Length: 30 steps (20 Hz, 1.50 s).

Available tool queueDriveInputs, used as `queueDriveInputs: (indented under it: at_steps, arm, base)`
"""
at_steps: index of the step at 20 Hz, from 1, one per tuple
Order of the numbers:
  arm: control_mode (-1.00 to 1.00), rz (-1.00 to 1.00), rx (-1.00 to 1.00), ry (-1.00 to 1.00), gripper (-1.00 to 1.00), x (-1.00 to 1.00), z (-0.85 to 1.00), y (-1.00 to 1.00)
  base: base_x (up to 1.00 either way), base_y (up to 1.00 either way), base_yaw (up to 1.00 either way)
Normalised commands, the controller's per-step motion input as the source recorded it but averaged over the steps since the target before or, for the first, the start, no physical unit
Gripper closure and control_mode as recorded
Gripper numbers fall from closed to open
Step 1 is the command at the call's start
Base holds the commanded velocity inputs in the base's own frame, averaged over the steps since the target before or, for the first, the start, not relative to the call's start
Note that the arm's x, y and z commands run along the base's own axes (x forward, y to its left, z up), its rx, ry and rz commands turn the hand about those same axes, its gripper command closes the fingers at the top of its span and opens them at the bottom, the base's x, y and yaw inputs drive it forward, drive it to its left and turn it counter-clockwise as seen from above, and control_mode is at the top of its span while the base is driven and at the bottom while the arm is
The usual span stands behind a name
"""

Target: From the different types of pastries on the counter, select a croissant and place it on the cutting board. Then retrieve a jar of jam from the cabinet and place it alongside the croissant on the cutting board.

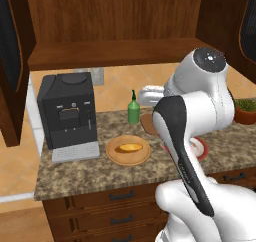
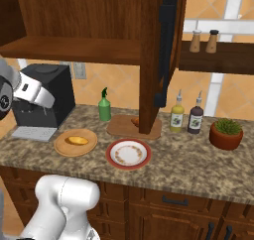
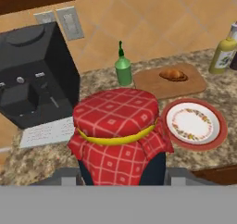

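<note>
Now, surroundings: the counter [image 2: 188, 159] carried a black coffee machine [image 1: 67, 111] at its left end, with a round wooden plate [image 2: 62, 147] holding a golden-yellow bun [image 2: 76, 140] just right of the machine.
Near the board: a green squeeze bottle [image 3: 123, 69] stood just left of the cutting board [image 3: 194, 82]; a red-rimmed white plate [image 3: 221, 130] lay in front of the board, toward the counter edge.
Further right of the board: two sauce bottles [image 2: 177, 115] and a potted plant [image 2: 226, 133].
In the way: an open door of the cabinet [image 2: 154, 50] hung in front of the board in the right base view, covering part of it.
Croissant [image 3: 172, 74]: lay on the cutting board, its long axis running along the board's length.
Jar of jam [image 3: 118, 135]: sat upright between the gripper [image 3: 119, 179] fingers, red checked cloth lid up, close to the camera, above the counter in front of the board.
Gripper: pinched on the jar's dark body.
</note>
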Motion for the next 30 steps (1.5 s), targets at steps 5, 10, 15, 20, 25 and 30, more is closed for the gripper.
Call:
queueDriveInputs:
  at_steps: [5, 10, 15, 20, 25, 30]
  arm:
    - [-1.0, -0.12, -0.14, -0.03, 1.0, 0.39, -0.48, -0.39]
    - [-1.0, -0.09, 0.05, 0.12, 1.0, 0.38, -0.03, -0.46]
    - [-1.0, -0.06, 0.0, 0.01, 1.0, 0.37, -0.04, -0.37]
    - [-1.0, -0.03, -0.05, -0.01, 1.0, 0.48, -0.38, -0.42]
    - [-1.0, 0.0, -0.05, -0.03, 1.0, 0.43, -0.58, -0.47]
    - [-1.0, 0.0, 0.03, -0.01, 1.0, 0.37, -0.41, -0.63]
  base:
    - [0.0, 0.0, 0.0]
    - [0.0, 0.0, 0.0]
    - [0.0, 0.0, 0.0]
    - [0.0, 0.0, 0.0]
    - [0.0, 0.0, 0.0]
    - [0.0, 0.0, 0.0]
